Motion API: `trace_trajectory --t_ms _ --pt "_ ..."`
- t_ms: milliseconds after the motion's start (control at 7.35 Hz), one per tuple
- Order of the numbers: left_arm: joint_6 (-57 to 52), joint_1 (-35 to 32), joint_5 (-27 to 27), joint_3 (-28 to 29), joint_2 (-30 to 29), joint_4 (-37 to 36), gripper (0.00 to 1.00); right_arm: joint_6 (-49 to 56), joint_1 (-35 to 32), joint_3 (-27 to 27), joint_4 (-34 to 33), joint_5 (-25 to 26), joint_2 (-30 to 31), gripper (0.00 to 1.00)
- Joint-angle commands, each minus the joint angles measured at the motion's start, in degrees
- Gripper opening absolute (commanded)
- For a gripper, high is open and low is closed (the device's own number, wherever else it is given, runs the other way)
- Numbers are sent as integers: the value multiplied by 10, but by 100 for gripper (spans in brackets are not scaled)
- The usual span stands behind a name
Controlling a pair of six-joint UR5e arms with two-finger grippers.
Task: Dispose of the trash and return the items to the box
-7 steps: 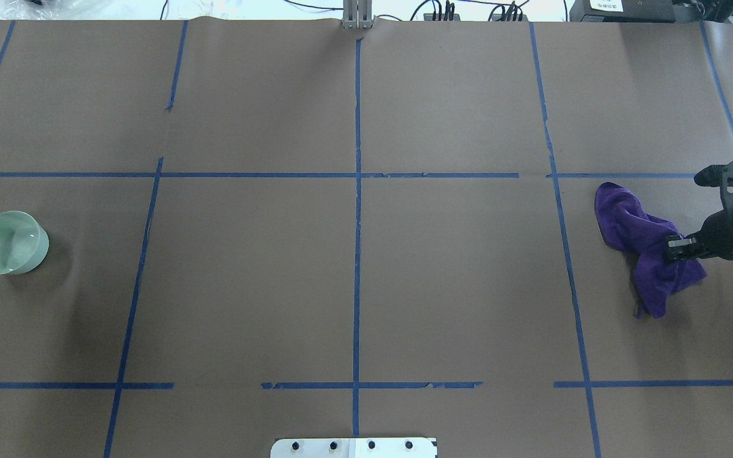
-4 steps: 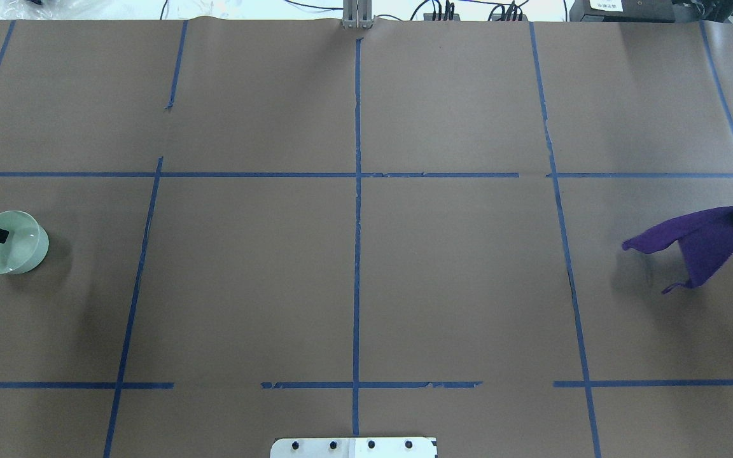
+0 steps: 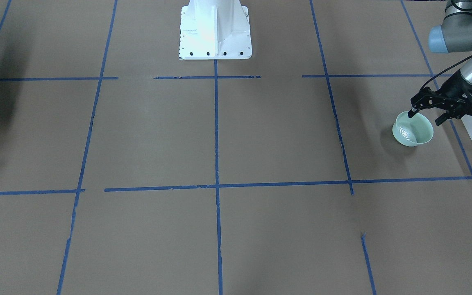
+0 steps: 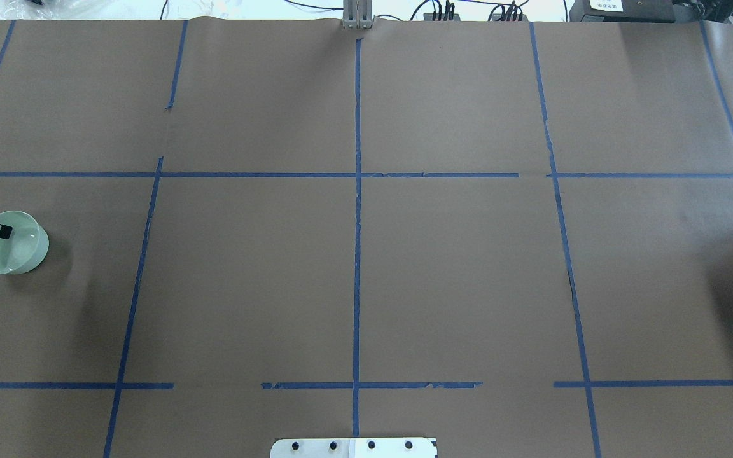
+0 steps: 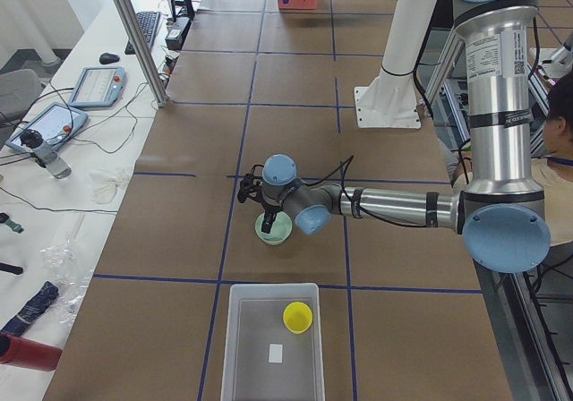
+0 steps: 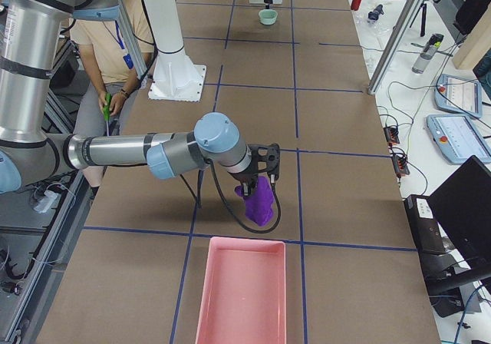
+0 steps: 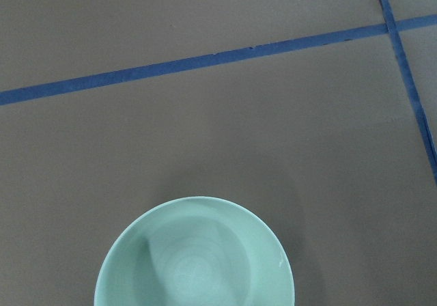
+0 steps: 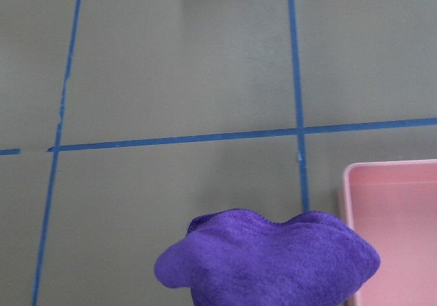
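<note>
You see the purple cloth (image 8: 266, 258) bunched close under the right tool (image 6: 258, 183), its folds lit from above. A corner of the pink bin (image 8: 392, 224) lies just off to the tool's right, beside the cloth. Ahead of the tool, blue tape lines (image 8: 177, 141) cross on the brown counter (image 8: 177, 60).

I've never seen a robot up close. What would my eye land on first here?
Likely the bright purple cloth dangling under the right pincer, above the brown table and just short of a long pink tray. At the far end, the left pincer hangs open at the rim of a pale mint-green round bowl, near a frosted white bin holding a small yellow cup.
</note>
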State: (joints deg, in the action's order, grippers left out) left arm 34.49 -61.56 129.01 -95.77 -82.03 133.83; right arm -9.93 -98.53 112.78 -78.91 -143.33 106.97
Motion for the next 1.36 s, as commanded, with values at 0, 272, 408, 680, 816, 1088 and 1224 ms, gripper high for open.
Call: trace_trajectory --t_ms 0,272,408,680,816,1088,1224 --pt "-1 1 -17 13 2 1 100 229 -78 -22 -146 88 -31 0" --pt "2 1 -17 15 2 -1 100 297 -78 -106 -143 138 -63 0" --pt "3 1 -17 16 2 -1 100 343 -81 -157 -142 149 -82 0" --pt "8 1 -18 26 3 -1 100 345 -78 -200 -136 143 -70 99" --pt "8 2 -19 29 13 -2 100 342 -69 -201 -136 139 -70 100" --pt "9 7 -17 59 8 2 100 289 -34 -193 -135 79 -77 100" --pt "9 14 -17 68 3 3 99 176 14 -152 -109 44 -81 100"
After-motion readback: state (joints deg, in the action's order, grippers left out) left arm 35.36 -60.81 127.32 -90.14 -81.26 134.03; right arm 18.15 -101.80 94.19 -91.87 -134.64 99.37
